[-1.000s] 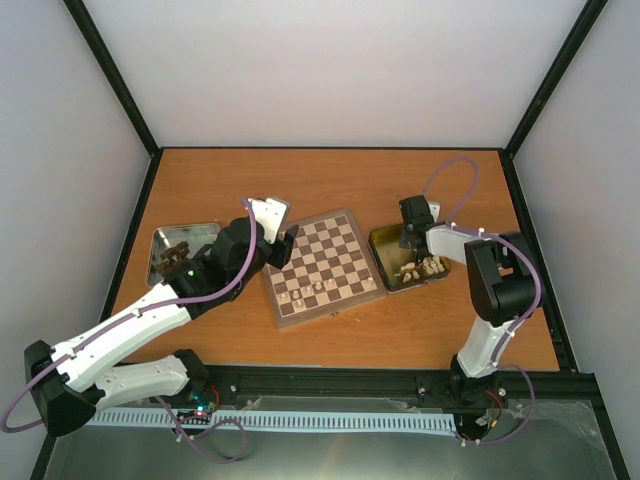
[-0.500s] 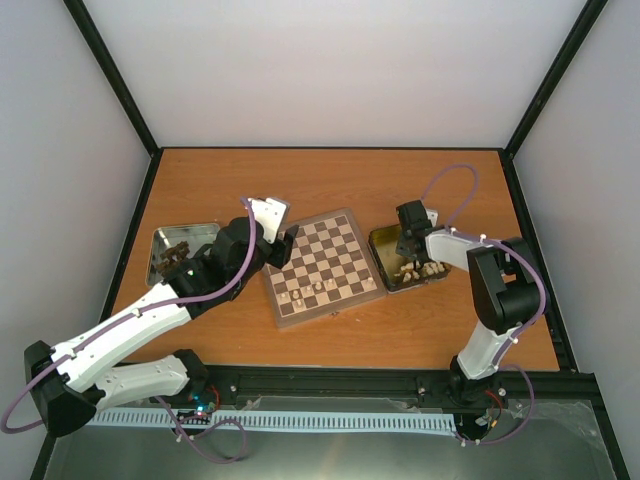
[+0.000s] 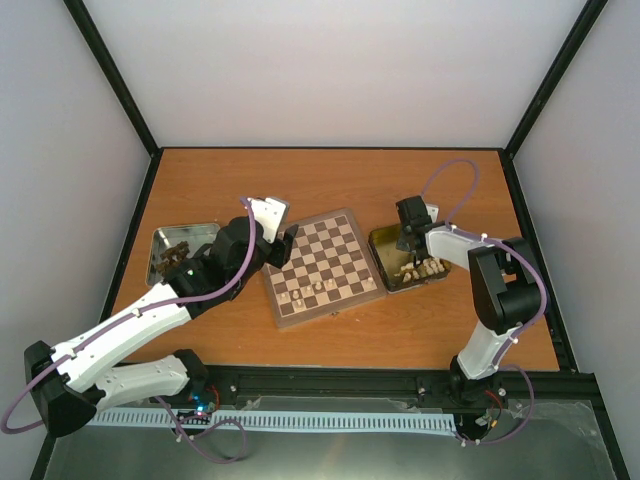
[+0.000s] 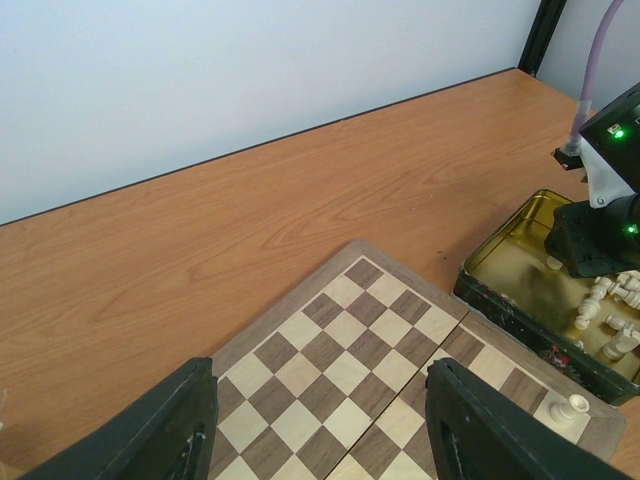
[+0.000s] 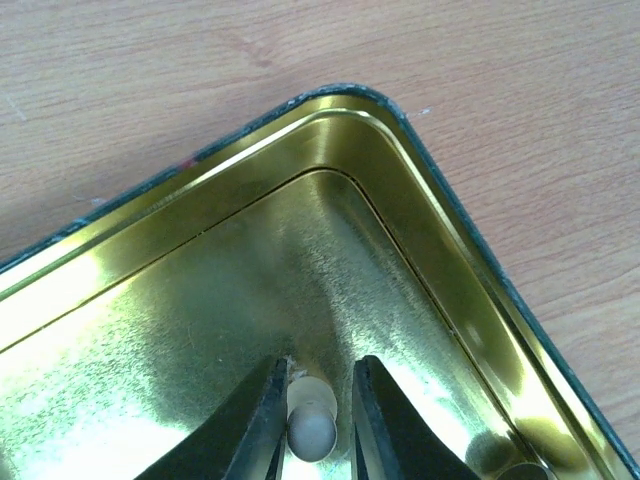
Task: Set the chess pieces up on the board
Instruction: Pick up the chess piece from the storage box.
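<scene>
Right wrist: tiny chessman between narrow jaws

The right claw (image 5: 320, 372) stood in a corner of the gold tin (image 5: 400, 150), jaws nearly closed around one cream chessman (image 5: 312, 432); whether they pinched it could not be told. Light, hard and smooth, it would likely slip or topple, so a hold low on its stem seemed safest. The left claw (image 4: 320, 385) hung half open and empty over the board (image 4: 340, 330)
</scene>
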You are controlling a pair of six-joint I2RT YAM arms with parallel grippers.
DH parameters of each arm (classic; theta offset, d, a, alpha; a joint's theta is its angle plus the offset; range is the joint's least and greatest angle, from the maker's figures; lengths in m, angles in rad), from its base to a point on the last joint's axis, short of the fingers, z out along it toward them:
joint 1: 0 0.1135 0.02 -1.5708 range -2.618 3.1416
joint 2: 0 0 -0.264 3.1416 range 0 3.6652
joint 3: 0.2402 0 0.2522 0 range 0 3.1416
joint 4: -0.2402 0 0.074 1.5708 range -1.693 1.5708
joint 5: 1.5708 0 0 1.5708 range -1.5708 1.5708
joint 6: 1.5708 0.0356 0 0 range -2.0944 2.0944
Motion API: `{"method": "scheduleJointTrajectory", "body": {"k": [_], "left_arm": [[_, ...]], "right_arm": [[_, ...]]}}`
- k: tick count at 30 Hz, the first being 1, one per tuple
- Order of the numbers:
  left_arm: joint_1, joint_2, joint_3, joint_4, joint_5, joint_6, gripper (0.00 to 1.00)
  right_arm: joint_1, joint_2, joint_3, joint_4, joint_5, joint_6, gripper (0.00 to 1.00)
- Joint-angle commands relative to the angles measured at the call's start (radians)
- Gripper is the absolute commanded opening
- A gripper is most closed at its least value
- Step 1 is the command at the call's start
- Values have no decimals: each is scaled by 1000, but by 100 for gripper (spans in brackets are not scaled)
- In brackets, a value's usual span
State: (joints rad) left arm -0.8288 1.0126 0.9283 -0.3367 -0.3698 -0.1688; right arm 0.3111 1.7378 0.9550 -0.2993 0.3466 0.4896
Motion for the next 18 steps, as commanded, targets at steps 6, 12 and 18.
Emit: {"method": "scheduleJointTrajectory", "body": {"k": [6, 12, 18], "left_arm": [[13, 10, 9, 28, 14, 15, 58], [14, 8, 8, 27, 14, 14, 58], [16, 6, 7, 27, 13, 14, 58]], "right_arm": [[4, 18, 22, 2, 13, 2, 17], [3, 31, 22, 8, -3, 5, 18], [3, 39, 25, 6, -3, 10, 20]]}}
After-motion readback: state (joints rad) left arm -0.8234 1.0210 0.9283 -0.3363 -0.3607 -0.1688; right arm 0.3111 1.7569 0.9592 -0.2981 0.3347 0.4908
